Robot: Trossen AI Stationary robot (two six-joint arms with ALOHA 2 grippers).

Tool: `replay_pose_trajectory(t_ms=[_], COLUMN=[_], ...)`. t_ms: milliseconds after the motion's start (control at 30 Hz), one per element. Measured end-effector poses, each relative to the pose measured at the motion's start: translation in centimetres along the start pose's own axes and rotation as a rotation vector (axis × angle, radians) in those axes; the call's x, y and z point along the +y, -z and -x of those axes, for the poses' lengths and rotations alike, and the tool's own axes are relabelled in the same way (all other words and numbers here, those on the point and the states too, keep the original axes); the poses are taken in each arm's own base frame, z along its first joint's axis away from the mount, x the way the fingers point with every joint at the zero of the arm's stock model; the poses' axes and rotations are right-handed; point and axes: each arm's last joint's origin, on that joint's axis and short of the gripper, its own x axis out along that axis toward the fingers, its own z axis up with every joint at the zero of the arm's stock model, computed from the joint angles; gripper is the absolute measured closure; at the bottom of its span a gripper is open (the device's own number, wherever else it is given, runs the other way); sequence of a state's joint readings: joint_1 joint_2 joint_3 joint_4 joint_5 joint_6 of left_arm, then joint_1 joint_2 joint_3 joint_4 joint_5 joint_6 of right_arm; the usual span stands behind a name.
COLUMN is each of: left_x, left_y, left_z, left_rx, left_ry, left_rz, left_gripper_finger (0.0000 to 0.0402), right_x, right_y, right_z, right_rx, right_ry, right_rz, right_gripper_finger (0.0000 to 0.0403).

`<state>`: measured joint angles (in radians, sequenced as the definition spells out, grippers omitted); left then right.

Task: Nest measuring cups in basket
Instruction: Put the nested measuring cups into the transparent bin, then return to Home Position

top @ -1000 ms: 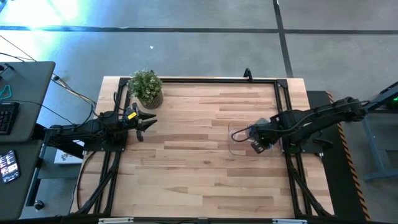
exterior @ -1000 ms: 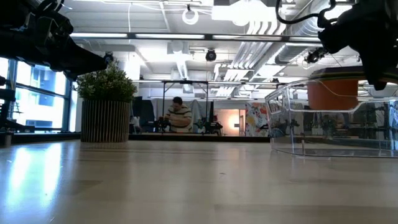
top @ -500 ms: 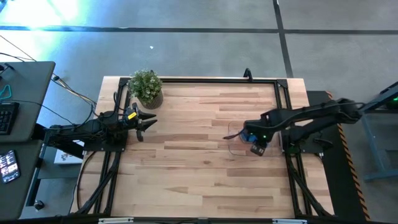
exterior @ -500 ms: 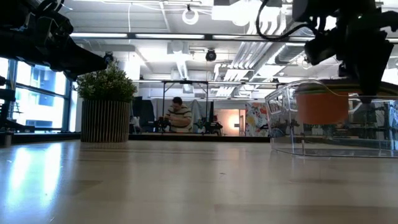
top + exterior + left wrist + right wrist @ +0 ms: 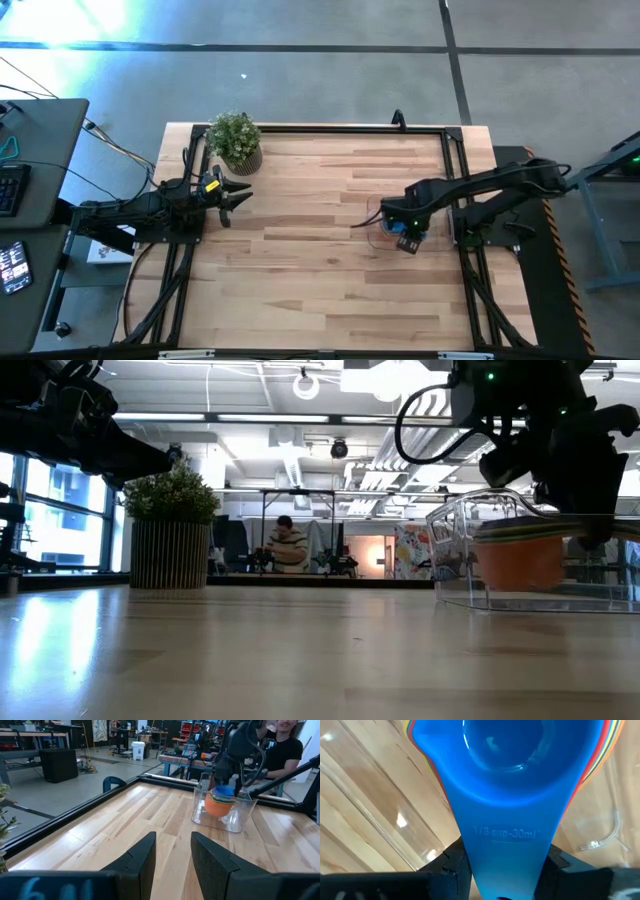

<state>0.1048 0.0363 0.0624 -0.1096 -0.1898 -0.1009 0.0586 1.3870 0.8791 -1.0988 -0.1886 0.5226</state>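
Observation:
A nested stack of measuring cups (image 5: pixel 520 555), salmon outermost and blue (image 5: pixel 520 755) innermost, hangs inside the clear basket (image 5: pixel 455 550), which stands right of the table's middle (image 5: pixel 375 232). My right gripper (image 5: pixel 403 228) is above the basket, shut on the blue cup's handle. Whether the stack's bottom touches the basket's floor, I cannot tell. My left gripper (image 5: pixel 240 196) is open and waits over the table's left side, near the potted plant; its wrist view shows the basket (image 5: pixel 235 815) and stack (image 5: pixel 219 804) far ahead. My right gripper pinches the blue cup's flat handle (image 5: pixel 507 840) between its two fingers (image 5: pixel 454 865), which sit on the handle's two side edges. The fingers come from above, slanting down into the basket, and lie along the handle. The stack hangs below them inside the basket, bowls upward.
A potted green plant (image 5: pixel 236 140) stands at the table's far left corner. A black frame rail (image 5: pixel 330 128) runs round the table. A person (image 5: pixel 285 745) stands beyond the table's right side, and another (image 5: pixel 288 548) is far back in the room.
My right gripper has moved down and a little toward the table's left, staying shut on the handle. The stack of cups has sunk from above the basket's rim to well inside the basket.

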Motion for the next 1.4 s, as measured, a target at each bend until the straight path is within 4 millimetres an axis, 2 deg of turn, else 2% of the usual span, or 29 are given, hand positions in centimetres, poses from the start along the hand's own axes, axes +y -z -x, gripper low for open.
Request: replay_pose_trajectory(t_ms=[233,500,800,933,1067,1200,1400], left_x=[0.0,0.0,0.0,0.0,0.0,0.0,0.0], left_y=[0.0,0.0,0.0,0.0,0.0,0.0,0.0], left_z=[0.0,0.0,0.0,0.0,0.0,0.0,0.0], left_rx=[0.000,0.000,0.000,0.000,0.000,0.000,0.000], left_ry=[0.000,0.000,0.000,0.000,0.000,0.000,0.000], left_rz=[0.000,0.000,0.000,0.000,0.000,0.000,0.000], left_gripper_finger=[0.0289,0.0289,0.0289,0.0289,0.0289,0.0289,0.0289], right_x=[0.1,0.1,-0.1,-0.1,-0.2,-0.2,0.3], right_y=[-0.2,-0.2,0.1,0.3,0.8,1.3,2.7], right_z=[-0.4,-0.4,-0.4,-0.1,1.0,3.1,6.5], right_rx=[0.032,0.035,0.066,0.051,0.006,-0.102,-0.437], right_ry=[-0.011,-0.015,0.003,-0.006,-0.021,-0.006,0.012], right_rz=[0.003,-0.005,-0.012,-0.009,-0.028,-0.048,-0.001], right_gripper_finger=[0.0235,0.0244,0.0174,0.0159,0.0159,0.0160,0.0160])
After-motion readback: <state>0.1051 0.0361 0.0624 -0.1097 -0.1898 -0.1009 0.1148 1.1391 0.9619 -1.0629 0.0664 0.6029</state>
